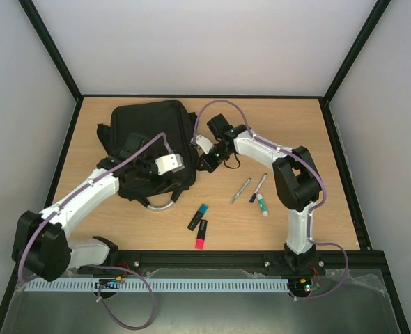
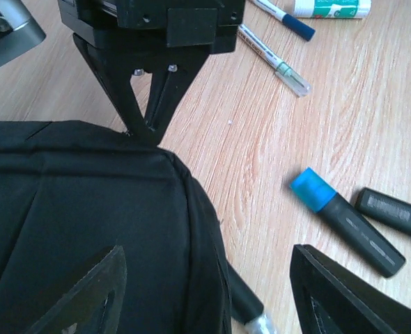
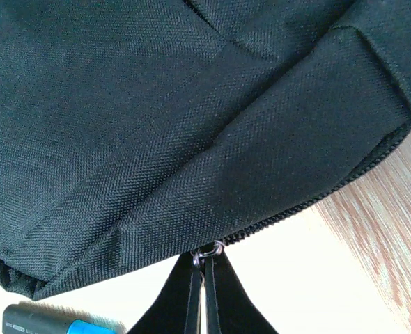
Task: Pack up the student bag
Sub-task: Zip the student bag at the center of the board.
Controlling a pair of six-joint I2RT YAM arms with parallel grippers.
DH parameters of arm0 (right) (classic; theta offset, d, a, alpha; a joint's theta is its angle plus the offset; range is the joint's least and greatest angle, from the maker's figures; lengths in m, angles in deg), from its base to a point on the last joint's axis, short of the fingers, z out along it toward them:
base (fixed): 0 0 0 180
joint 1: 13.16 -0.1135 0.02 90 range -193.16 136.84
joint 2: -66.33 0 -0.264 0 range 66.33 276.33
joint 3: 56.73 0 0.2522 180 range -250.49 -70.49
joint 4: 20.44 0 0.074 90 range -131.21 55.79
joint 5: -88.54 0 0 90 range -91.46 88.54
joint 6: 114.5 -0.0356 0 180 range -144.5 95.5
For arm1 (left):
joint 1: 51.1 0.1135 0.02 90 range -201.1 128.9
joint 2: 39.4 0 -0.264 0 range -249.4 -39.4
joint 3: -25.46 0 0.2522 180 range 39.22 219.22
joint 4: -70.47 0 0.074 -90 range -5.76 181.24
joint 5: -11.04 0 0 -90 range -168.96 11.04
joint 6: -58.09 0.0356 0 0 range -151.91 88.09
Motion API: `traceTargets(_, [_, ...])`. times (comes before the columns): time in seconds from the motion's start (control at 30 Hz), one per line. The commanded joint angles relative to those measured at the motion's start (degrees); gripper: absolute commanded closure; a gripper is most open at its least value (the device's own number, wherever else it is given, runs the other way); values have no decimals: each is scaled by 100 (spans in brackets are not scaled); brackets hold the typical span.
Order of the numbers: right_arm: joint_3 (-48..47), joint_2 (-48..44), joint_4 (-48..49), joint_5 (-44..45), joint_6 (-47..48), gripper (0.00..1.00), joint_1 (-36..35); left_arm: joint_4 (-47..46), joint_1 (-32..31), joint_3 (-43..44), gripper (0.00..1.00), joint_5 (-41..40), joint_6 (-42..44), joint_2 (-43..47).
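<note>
The black student bag lies flat at the back left of the table, its grey looped handle pointing toward me. My right gripper is at the bag's right edge. In the right wrist view it is shut on the small metal zip pull of the bag. My left gripper hovers open over the bag's near right corner; its fingers straddle the bag's edge and hold nothing. The left wrist view also shows the right gripper pinching the bag's edge.
To the right of the bag lie a silver pen, a blue-capped pen and a white-and-green marker. Nearer me lie a blue-capped highlighter and a red-capped highlighter. Black frame rails edge the table.
</note>
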Motion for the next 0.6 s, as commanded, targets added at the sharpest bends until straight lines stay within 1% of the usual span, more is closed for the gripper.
traceTargets(0.0, [-152, -96, -278, -293, -73, 99, -43, -729, -216, 206, 33, 62, -761, -521])
traceTargets(0.17, [-115, -103, -260, -402, -125, 99, -43, -1321, -485, 285, 32, -141, -904, -1066])
traceTargets(0.23, [-106, -113, -252, -403, -134, 99, -43, -1383, -562, 372, 32, -221, -879, -1271])
traceTargets(0.3, [-116, -141, -251, -428, -135, 99, -43, -1435, -645, 375, 29, -393, -824, -1424])
traceTargets(0.4, [-155, -165, -234, -433, -160, 99, -52, -1658, -756, 211, 29, -755, -764, -1541])
traceTargets(0.43, [-158, -171, -241, -424, -152, 99, -52, -1749, -762, 167, 31, -860, -804, -1565])
traceTargets(0.47, [-150, -173, -242, -412, -145, 99, -52, -1830, -765, 149, 35, -977, -863, -1594])
traceTargets(0.5, [-142, -182, -249, -386, -130, 99, -52, -1877, -760, 156, 41, -1124, -933, -1635])
traceTargets(0.57, [-103, -195, -265, -358, -93, 99, -52, -1936, -759, 193, 56, -1263, -1010, -1659])
